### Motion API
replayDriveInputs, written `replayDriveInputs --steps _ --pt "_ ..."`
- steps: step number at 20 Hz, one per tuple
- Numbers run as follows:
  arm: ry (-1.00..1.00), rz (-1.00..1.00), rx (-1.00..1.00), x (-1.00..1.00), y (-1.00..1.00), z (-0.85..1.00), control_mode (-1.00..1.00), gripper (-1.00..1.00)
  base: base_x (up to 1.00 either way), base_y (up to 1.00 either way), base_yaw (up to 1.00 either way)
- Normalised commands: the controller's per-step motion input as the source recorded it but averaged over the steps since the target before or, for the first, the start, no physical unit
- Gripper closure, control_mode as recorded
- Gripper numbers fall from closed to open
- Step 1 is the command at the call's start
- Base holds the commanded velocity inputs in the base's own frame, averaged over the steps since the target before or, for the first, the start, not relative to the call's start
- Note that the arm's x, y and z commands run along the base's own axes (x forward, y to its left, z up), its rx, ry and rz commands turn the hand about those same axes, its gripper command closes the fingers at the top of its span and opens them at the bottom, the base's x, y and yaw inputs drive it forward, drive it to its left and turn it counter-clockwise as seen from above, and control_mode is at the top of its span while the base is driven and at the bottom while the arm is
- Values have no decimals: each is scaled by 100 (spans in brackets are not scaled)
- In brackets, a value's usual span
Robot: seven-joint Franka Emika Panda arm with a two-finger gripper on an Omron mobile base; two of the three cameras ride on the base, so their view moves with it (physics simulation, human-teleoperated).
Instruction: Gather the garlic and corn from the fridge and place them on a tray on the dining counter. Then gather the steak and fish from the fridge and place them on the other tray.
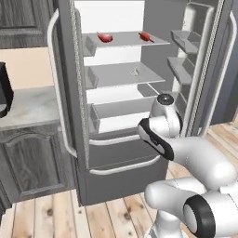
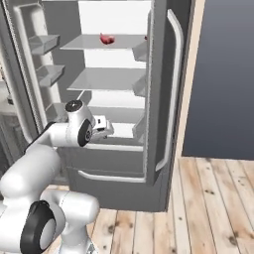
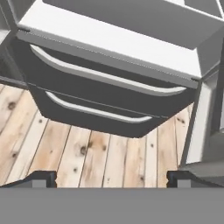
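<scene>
The fridge (image 1: 122,160) stands with both doors swung open. On its top shelf lies the steak (image 1: 105,37), a small red flat piece, also in the right base view (image 2: 106,38). A slimmer red item (image 1: 146,36) lies further right on that shelf; I cannot tell whether it is the fish. The garlic (image 1: 135,72), a tiny pale bulb, sits on the middle shelf. My gripper (image 2: 105,129) hovers in front of the lowest shelf, above the two drawers (image 3: 109,94). Its fingertips (image 3: 43,179) stand wide apart, open with nothing between them. Corn, trays and dining counter are out of view.
The left door (image 1: 65,93) and right door (image 1: 209,69) flank the opening, with bins inside them. A wall counter (image 1: 28,107) with a dark appliance (image 1: 4,90) lies left of the fridge. Wooden floor (image 2: 208,208) spreads in front, beside a dark wall (image 2: 223,74).
</scene>
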Motion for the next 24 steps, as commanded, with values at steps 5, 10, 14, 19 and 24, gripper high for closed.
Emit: replayDriveInputs --steps 5,10,14,19,24 --pt "0 0 0 0 0 0 100 -100 48 35 -9" --pt "0 0 0 0 0 0 100 -100 50 50 -15" --pt "0 0 0 0 0 0 100 -100 79 48 -21" --pt "0 0 0 0 0 0 100 -100 41 -7 -10" --pt "0 0 0 0 0 0 100 -100 0 -23 -1"
